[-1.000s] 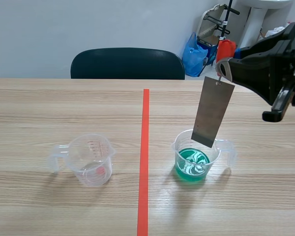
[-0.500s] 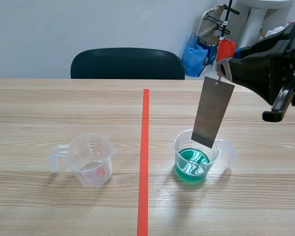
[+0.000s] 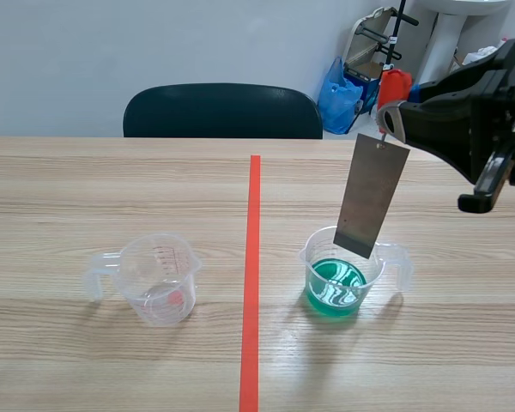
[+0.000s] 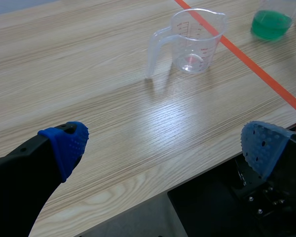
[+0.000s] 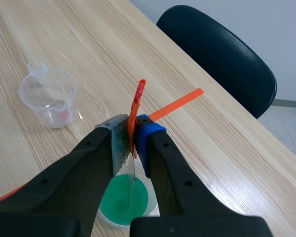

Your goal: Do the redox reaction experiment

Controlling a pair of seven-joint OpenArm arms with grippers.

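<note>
Two fingers of the right gripper [image 5: 132, 133] are clenched on a thin orange-red piece, and below them a flat grey metal strip [image 3: 371, 196] hangs down a little tilted. The right wrist view shows this strip [image 5: 131, 178] only by its thin edge, below a grey pad and a blue pad [image 5: 144, 129]. The scene view shows its broad face and a small hole near the top. The orange-red piece [image 5: 137, 98] stands up between the pads; what it is I cannot tell.

The strip's lower end is at the mouth of a clear cup with green liquid [image 3: 343, 273], above the liquid. Whether it is inside the rim is hard to see.

The left gripper [image 4: 164, 145] is released, its blue pads wide apart over the near edge of the wooden table [image 4: 103, 98]. It appears only in its own view, and the scene view does not show it.

Ahead of the left gripper stands an empty clear measuring cup [image 4: 192, 42], well apart from the green cup, on the other side of the orange tape line [image 3: 253, 257]. The empty cup has red scale marks, too small to read.

Behind the table are a dark chair [image 3: 223, 110] and a blue bag [image 3: 337, 94].
</note>
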